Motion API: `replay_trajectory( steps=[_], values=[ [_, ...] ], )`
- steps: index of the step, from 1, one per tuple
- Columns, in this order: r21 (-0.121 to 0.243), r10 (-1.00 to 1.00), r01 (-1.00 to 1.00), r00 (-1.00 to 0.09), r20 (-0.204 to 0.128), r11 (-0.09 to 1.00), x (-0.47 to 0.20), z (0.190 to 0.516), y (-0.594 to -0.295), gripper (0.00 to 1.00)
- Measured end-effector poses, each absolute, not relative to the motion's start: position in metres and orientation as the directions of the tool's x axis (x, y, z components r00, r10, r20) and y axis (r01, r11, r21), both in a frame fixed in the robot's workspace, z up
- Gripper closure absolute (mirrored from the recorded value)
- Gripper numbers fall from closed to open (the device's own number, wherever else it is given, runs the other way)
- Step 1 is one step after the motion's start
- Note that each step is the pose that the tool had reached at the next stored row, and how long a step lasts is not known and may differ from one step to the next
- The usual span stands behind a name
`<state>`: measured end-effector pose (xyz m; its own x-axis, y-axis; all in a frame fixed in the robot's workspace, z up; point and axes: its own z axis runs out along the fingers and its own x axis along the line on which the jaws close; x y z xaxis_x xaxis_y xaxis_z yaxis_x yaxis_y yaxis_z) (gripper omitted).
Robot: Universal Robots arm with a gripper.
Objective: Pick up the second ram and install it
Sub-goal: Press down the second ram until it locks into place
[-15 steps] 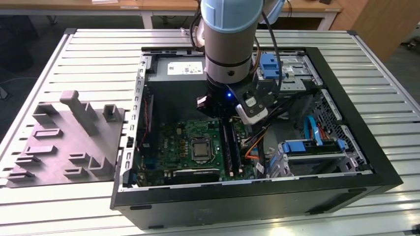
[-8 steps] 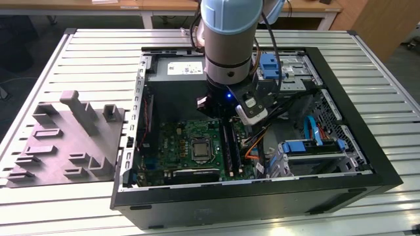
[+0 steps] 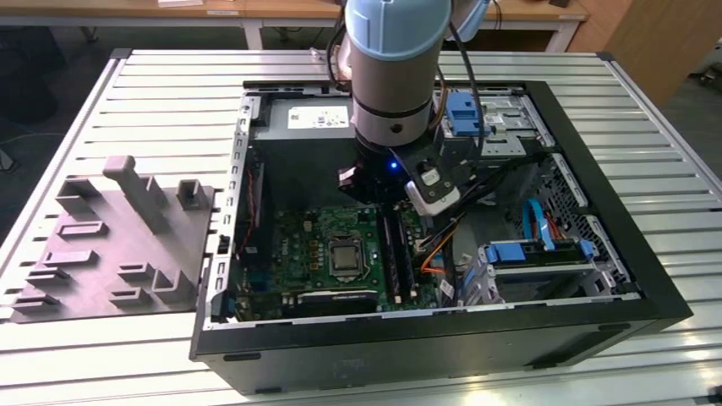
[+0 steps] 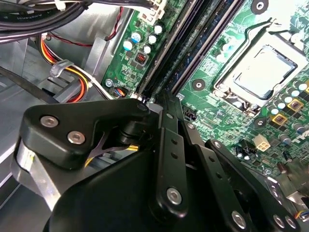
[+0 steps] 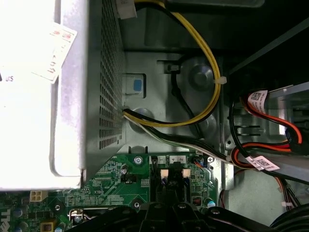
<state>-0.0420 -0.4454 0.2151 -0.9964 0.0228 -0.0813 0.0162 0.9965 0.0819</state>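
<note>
My gripper (image 3: pixel 380 201) is down inside the open computer case (image 3: pixel 587 211), over the far end of the black ram slots (image 3: pixel 395 249) on the green motherboard (image 3: pixel 299 245). In the second wrist view its fingers (image 4: pixel 166 125) are pressed together, tips at the end of the long dark slots (image 4: pixel 203 38). Whether a ram stick sits between them, I cannot tell. The first wrist view has the gripper (image 5: pixel 169 209) right before the slot ends with white latches (image 5: pixel 164 172).
The processor socket (image 4: pixel 260 72) lies beside the slots. A grey moulded fixture (image 3: pixel 113 245) rests on the table at the exterior view's left. The silver power supply (image 5: pixel 38 96), bundled cables (image 5: pixel 207 87) and a drive cage with blue clips (image 3: pixel 542 254) crowd the case.
</note>
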Motion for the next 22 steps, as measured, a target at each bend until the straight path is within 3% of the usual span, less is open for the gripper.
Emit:
replay_trajectory(
  steps=[11, 22],
  values=[
    [0.082, 0.023, 0.016, -0.996, -0.081, 0.996, -0.042, 0.232, -0.447, 0.90],
    [0.082, 0.023, 0.016, -0.996, -0.081, 0.996, -0.042, 0.232, -0.481, 0.90]
  ],
)
